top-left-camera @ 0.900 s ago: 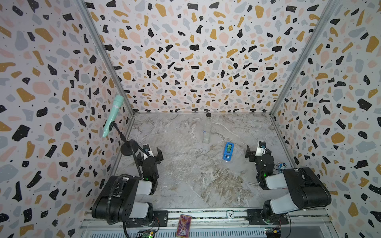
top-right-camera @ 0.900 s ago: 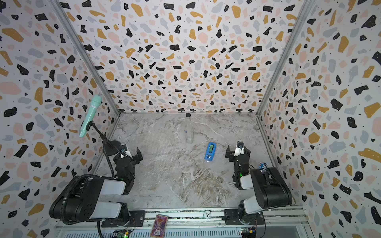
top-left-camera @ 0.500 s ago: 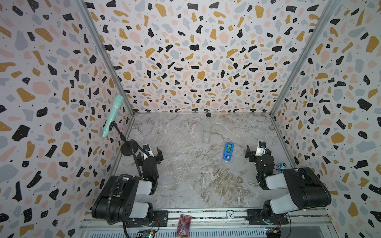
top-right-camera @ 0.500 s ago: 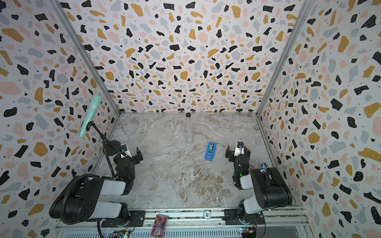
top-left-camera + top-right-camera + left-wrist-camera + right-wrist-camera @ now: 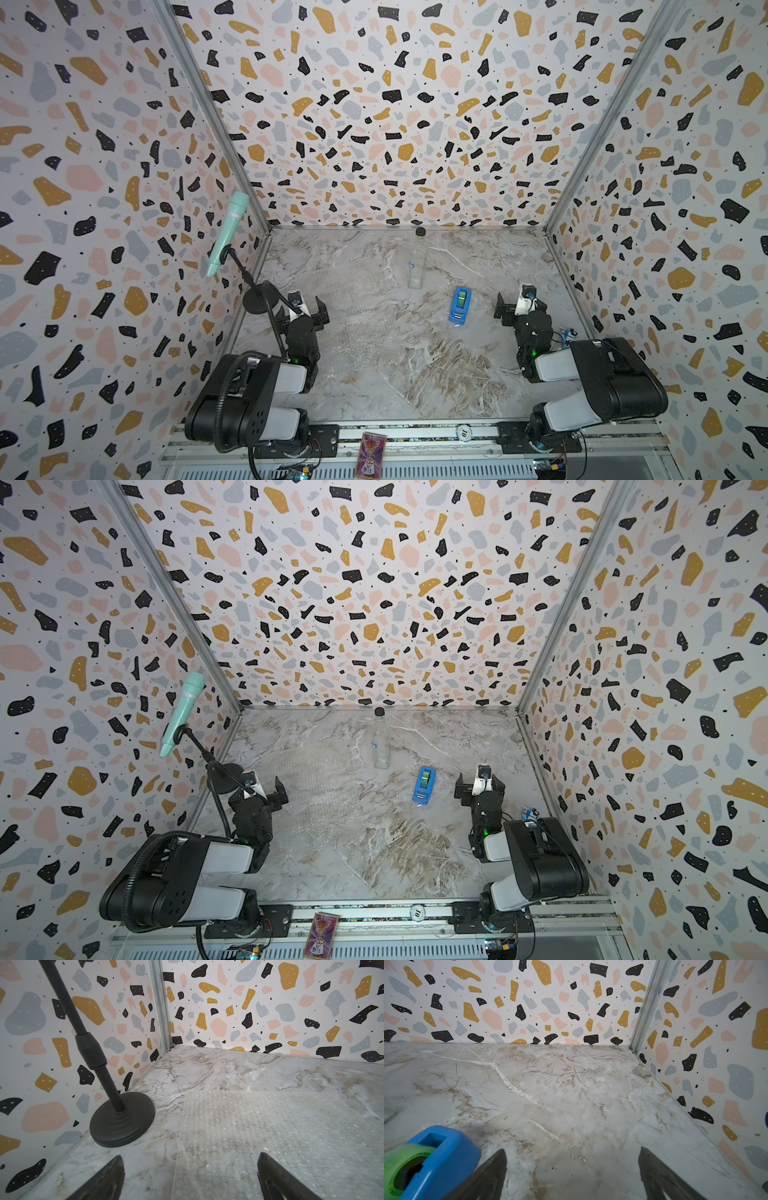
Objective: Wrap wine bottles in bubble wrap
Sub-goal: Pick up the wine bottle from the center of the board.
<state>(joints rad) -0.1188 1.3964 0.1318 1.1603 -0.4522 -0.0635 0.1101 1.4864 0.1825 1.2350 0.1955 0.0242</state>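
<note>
At the far middle of the table (image 5: 490, 257), close to the back wall, sits the bottle (image 5: 417, 266). It is clear glass with a black cap, and the cap end points toward the wall. The top views do not settle whether it stands upright or lies flat. The bubble wrap (image 5: 353, 320) lies spread flat on the left-centre of the table. Its far corner reaches near the bottle's base, and contact between them cannot be confirmed.

The left gripper (image 5: 301, 316) hovers with jaws spread wide and holds nothing. It sits over the left edge of the wrap, beside the microphone stand (image 5: 122, 1122). The right gripper (image 5: 519, 309) is likewise fully released and empty, with the tape dispenser (image 5: 459, 305) just to its inner side.

Nothing is wrapped yet, so the step in hand is judged to be fetching the bottle and laying it on the wrap.

1. Route the right arm behind the tape dispenser, which lies between that gripper and the wrap.
2. Close the jaws across the body of the bottle, below the neck. Smooth glass probably slips under a light or off-centre grip.
3. Lay the bottle across the wrap near one edge, leaving spare wrap beyond both cap and base.
4. Keep the left gripper clear of the stand base. Use it to pin or lift the wrap's edge, since the thin sheet is likely to slide on the smooth table.
</note>
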